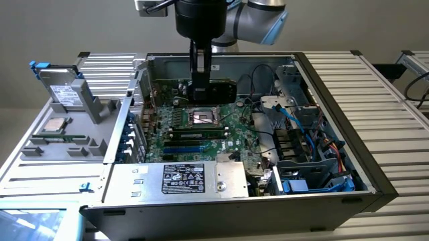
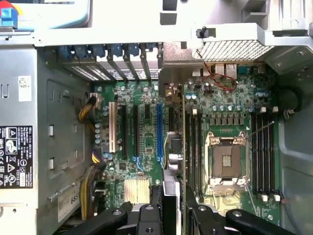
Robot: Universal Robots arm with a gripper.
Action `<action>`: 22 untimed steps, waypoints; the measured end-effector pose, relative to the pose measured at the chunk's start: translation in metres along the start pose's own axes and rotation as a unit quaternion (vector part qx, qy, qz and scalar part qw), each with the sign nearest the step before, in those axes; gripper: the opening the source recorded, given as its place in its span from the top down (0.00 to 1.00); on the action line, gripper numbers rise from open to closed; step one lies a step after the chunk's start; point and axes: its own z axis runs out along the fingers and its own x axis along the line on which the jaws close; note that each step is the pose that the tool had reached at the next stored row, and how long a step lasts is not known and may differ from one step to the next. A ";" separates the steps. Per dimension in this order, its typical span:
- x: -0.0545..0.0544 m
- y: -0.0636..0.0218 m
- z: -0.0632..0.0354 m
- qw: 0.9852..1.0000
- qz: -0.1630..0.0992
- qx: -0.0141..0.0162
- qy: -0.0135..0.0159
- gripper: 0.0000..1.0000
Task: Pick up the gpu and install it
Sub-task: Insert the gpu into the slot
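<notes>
The jaws looked clamped on the gpu point(image 1: 216, 91), held edge-on above the motherboard point(image 1: 234, 131) inside the case point(image 1: 221, 221), where slight misalignment with the slot point(image 2: 159, 132) could, I judged, jam its connector

Open PC case point(image 1: 236, 215), mobo point(image 1: 236, 125), PSU point(image 1: 176, 178).

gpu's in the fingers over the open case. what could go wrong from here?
1. In the wrist view, the gpu clamped in the gripper looks offset from the long blue slot, toward the memory slots. Pressing down there might strike board parts.
2. The CPU socket sits close by, so a slipping card could damage it.
</notes>
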 end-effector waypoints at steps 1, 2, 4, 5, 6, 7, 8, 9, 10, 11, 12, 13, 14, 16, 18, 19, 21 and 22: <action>0.001 0.0000 0.0027 1.000 0.000 0.000 0.000 0.72; 0.002 0.0001 0.0045 1.000 0.000 0.000 0.000 0.72; 0.002 0.0005 0.0072 1.000 0.000 0.000 0.001 0.72; 0.002 0.0016 0.0085 1.000 0.000 0.000 0.001 0.72; 0.002 0.0029 0.0103 1.000 0.000 0.000 0.001 0.72; 0.003 0.0046 0.0119 1.000 0.000 0.000 0.001 0.72; 0.003 0.0067 0.0131 1.000 0.000 0.000 0.001 0.72; 0.003 0.0079 0.0141 1.000 0.000 0.000 0.002 0.72; 0.003 0.0088 0.0149 1.000 0.000 0.000 0.002 0.72; 0.003 0.0100 0.0163 1.000 0.000 0.000 0.002 0.72; 0.003 0.0117 0.0178 1.000 0.000 0.000 0.002 0.72; 0.003 0.0136 0.0195 1.000 0.000 0.000 0.003 0.72; 0.003 0.0158 0.0214 1.000 0.000 0.000 0.003 0.72; 0.003 0.0183 0.0251 1.000 0.000 0.000 0.003 0.72; 0.004 0.0197 0.0287 1.000 0.000 0.000 0.003 0.72; 0.005 0.0198 0.0306 1.000 0.000 0.000 0.003 0.72; 0.007 0.0200 0.0343 1.000 0.000 0.000 0.003 0.72; 0.007 0.0199 0.0361 1.000 0.000 0.000 0.003 0.72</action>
